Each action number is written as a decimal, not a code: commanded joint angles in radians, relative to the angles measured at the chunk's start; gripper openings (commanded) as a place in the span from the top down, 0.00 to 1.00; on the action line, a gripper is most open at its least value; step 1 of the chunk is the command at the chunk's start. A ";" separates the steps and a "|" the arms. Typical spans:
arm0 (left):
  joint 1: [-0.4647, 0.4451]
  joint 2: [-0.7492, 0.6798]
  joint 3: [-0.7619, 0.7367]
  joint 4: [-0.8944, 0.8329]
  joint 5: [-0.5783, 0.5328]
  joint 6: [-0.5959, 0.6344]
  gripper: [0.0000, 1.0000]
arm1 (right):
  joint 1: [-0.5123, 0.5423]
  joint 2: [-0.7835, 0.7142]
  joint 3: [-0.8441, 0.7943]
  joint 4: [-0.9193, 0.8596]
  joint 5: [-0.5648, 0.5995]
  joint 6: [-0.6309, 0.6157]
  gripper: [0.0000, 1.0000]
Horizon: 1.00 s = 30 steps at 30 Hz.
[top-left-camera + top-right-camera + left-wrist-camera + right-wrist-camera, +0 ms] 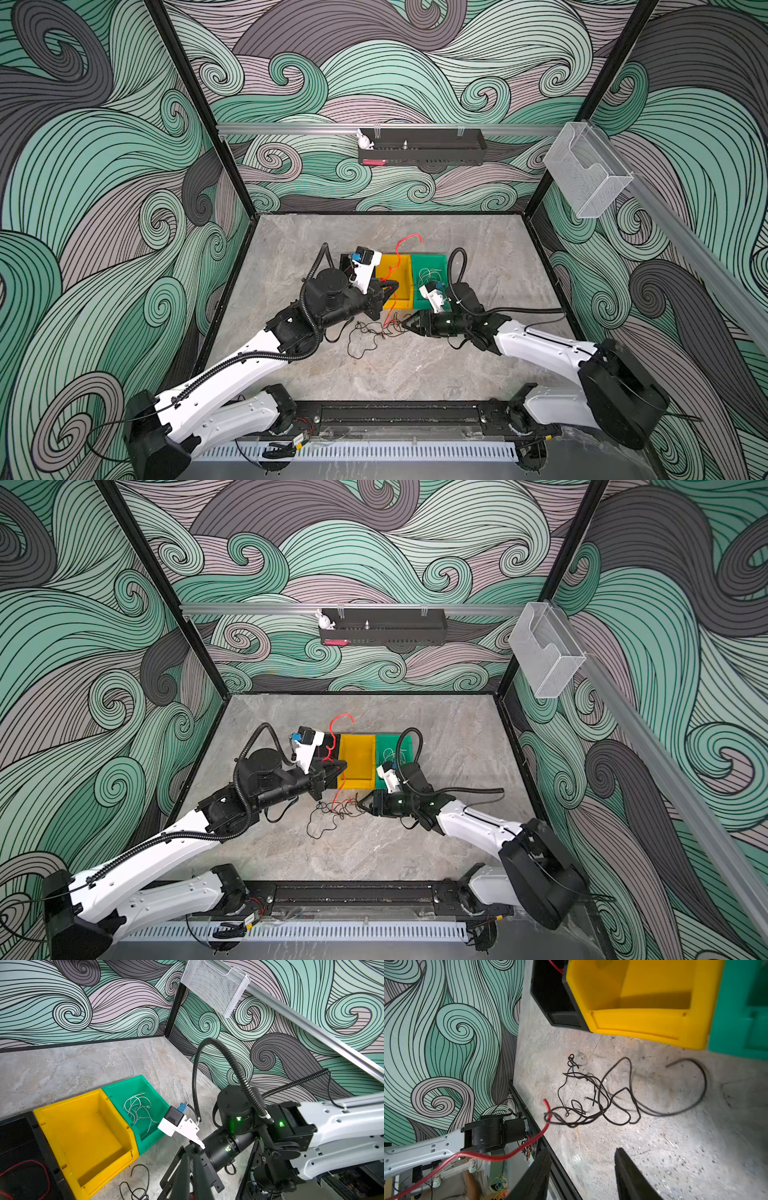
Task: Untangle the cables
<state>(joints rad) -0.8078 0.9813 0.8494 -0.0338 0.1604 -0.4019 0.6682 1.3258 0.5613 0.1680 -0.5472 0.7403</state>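
Nearest the arm bases, the thin black cable [591,1101] lay as a loose knot of floppy loops on the grey, marbled stone-look tabletop [415,374], just in front of the bins. The right gripper [405,326] sat low beside this knot, its black wedge-shaped fingers [629,1178] spread apart over bare tabletop. Only the right wrist view showed that the free end of the thin red cable [397,253] crossed one black loop. The left gripper [394,286] hung raised over the near part of the bin row, its jaws pressed together on the red cable, which rose from the knot through the grip and curled on to a hooked free end. Behind stood three smooth moulded plastic bins in a touching row. The black bin [548,991], largely covered by the left arm in both top views, showed a red loop on its floor in the left wrist view. The yellow bin [89,1136] showed its glossy floor and stepped front lip. The green bin [149,1142] held a coil of thin white cables [137,1107], clearest from the left wrist. Farthest, a long black perforated metal tray [422,147] hung on the back rail with a small white rabbit figure [365,140] at its end; the holder [214,987] on the side rail read as clear plastic in both top views but as white wire mesh from the left wrist
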 commanded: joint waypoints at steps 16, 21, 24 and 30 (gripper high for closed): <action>-0.004 -0.039 -0.003 0.008 -0.077 -0.050 1.00 | 0.059 0.217 0.086 0.171 0.028 -0.078 0.50; -0.003 -0.043 -0.004 -0.013 -0.120 -0.053 1.00 | 0.067 0.227 0.078 0.207 0.004 -0.069 0.54; -0.002 -0.048 -0.014 -0.016 -0.145 -0.046 1.00 | 0.071 0.202 0.049 0.232 0.017 -0.068 0.54; -0.002 -0.048 -0.027 -0.009 -0.151 -0.048 1.00 | 0.096 0.250 0.076 0.272 -0.027 -0.081 0.53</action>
<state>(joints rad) -0.8078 0.9459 0.8223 -0.0441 0.0341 -0.4408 0.7483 1.5513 0.6231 0.3908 -0.5407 0.6796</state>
